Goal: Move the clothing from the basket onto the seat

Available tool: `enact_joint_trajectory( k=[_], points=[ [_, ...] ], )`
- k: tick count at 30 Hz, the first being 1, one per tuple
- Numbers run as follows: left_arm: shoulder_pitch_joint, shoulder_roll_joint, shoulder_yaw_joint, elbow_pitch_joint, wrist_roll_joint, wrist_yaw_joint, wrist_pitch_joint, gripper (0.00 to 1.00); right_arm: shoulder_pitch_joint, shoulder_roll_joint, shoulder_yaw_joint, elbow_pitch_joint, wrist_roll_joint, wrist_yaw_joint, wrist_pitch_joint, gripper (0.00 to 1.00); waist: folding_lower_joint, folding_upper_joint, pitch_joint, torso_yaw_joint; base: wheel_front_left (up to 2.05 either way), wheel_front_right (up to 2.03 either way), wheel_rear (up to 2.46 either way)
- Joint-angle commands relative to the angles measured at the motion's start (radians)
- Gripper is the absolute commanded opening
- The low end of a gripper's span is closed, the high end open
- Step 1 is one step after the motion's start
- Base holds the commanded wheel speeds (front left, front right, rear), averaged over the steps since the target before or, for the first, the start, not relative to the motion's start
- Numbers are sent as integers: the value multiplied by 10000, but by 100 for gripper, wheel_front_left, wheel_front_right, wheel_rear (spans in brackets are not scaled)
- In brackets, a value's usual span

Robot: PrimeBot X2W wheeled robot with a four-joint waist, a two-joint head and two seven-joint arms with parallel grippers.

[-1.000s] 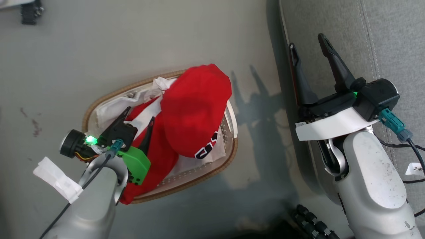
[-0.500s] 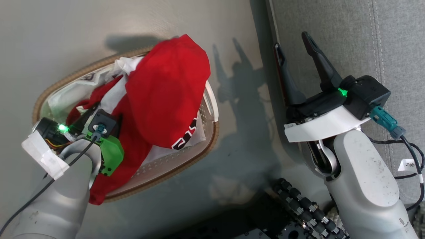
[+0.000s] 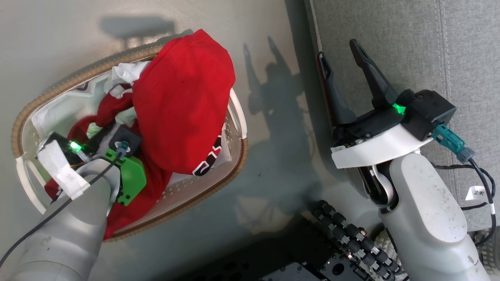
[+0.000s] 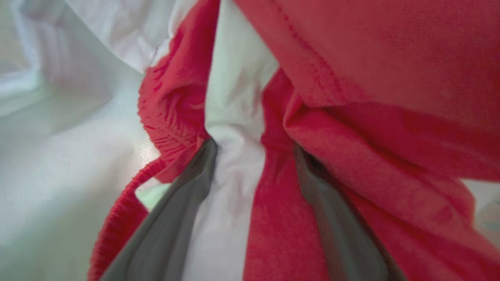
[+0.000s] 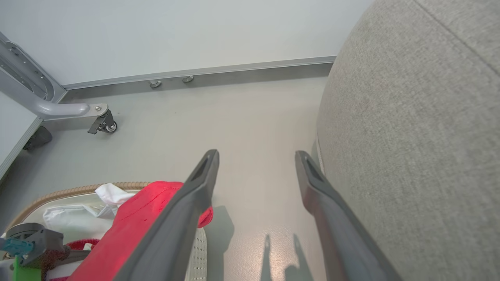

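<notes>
The basket [image 3: 15, 130] stands on the floor at the left, heaped with red clothing [image 3: 179, 101] whose black-and-white letter patch faces the near rim. My left arm reaches down into it. In the left wrist view my left gripper [image 4: 254, 146] is open, its fingers [image 4: 187, 187] pushed into the clothing [image 4: 351, 78] on either side of a red and white fold. My right gripper [image 3: 338, 48] hangs open with nothing in it at the seat's [image 3: 410, 47] edge. The right wrist view shows the right gripper [image 5: 256, 154] between the basket [image 5: 70, 191], the clothing [image 5: 129, 226] and the seat [image 5: 410, 136].
A white liner sheet [image 3: 58, 113] lines the basket under the clothing. Grey floor lies between basket and seat. A metal frame leg on a caster [image 5: 103, 123] stands by the far wall. Black ribbed parts of my base [image 3: 351, 242] and loose cables [image 3: 482, 175] sit low right.
The head camera has shifted, so the basket sits further left in the picture. My left gripper has gone deeper into the clothing, and its fingers are now buried. The right gripper has come down a little and stays open.
</notes>
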Motion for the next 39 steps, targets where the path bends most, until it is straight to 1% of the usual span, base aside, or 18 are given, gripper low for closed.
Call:
enact_joint_trajectory(
  k=[1, 2, 6, 8, 12, 17, 27, 34, 39],
  points=[
    [59, -44, -174, 79, 73, -71, 26, 8, -93, -17, 16, 32, 32, -6, -46, 100, -1, 0, -94, 18, 0, 0, 0],
    [72, -28, -212, 86, 36, -80, -5, 0, -88, -17, 18, 46, 20, -6, -46, 100, -1, 0, -145, 24, 0, 0, 0],
    [192, -171, -269, 158, -283, -107, -58, 0, -89, -18, -39, 129, -104, -7, -46, 100, -1, 0, -510, 78, 0, 0, 0],
    [352, -338, -308, 176, -470, -117, -107, 0, -43, -20, -72, 172, -153, -7, -44, 100, -1, 0, -790, 111, 0, 0, 0],
    [708, -605, -429, 143, -850, -121, -157, 0, 141, -21, -174, 275, -305, -7, -46, 100, -1, 0, -1481, 251, 0, 0, 0],
    [1326, -974, -759, -184, -1281, -116, -199, 0, 418, -24, -409, 467, -570, -7, -44, 100, -1, 0, -2456, 619, 0, 0, 0],
    [2588, -1132, -906, -1465, -2326, -117, -186, 0, 1140, -30, -739, 844, -905, -7, -44, 100, -1, 0, -4402, 1273, 0, 0, 0],
    [3380, -1284, -557, -2374, -2719, -117, -188, 0, 1771, -30, -965, 1070, -1084, -7, -44, 100, -1, 0, -5560, 1762, 0, 0, 0],
    [3855, -1274, -190, -3199, -2771, -81, -187, 0, 2194, -29, -990, 1178, -1162, -7, -46, 100, -1, 0, -6213, 2074, 0, 0, 0]
  ],
)
